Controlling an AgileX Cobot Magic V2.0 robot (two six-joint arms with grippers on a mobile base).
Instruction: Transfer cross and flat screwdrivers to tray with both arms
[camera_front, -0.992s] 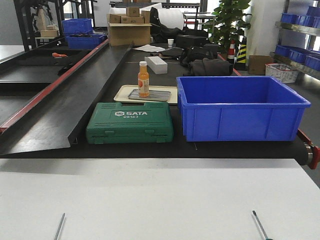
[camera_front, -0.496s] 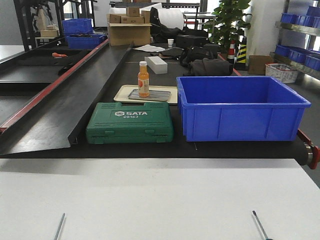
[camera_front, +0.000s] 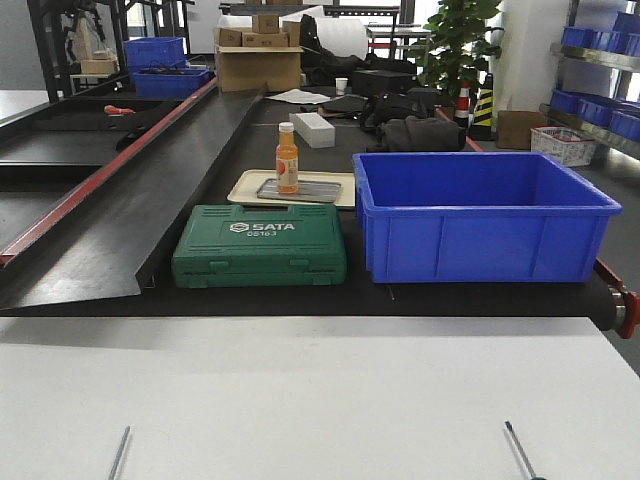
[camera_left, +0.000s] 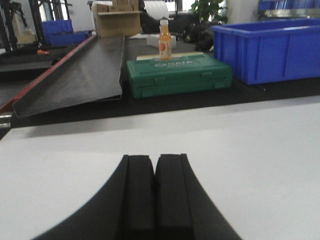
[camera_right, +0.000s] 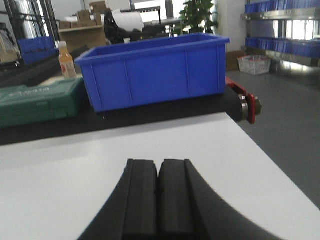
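**Inspector:** Condition of the pincers?

**Assistant:** Left gripper (camera_left: 155, 165), bottom centre of its wrist view: clenched, pads pressed together with nothing between them. Right gripper (camera_right: 159, 167): the same, clenched on nothing. Both are over the white table (camera_front: 300, 390).

**Inspector:** Location of the tools?

**Assistant:** Front view. First screwdriver (camera_front: 119, 452) lies at the lower left, only its shaft in frame. Second screwdriver (camera_front: 518, 447) lies at the lower right, with a trace of handle at the bottom edge. They are well apart, and both lie on the white table.

**Inspector:** And the tray?

**Assistant:** Grey tray (camera_front: 318, 189) is at centre frame, resting inside a cream tray (camera_front: 243, 186). An orange bottle (camera_front: 287, 158) stands upright on it. A green tool case (camera_front: 260, 245) lies below it in frame, and a blue bin (camera_front: 480, 215) stands to the right.
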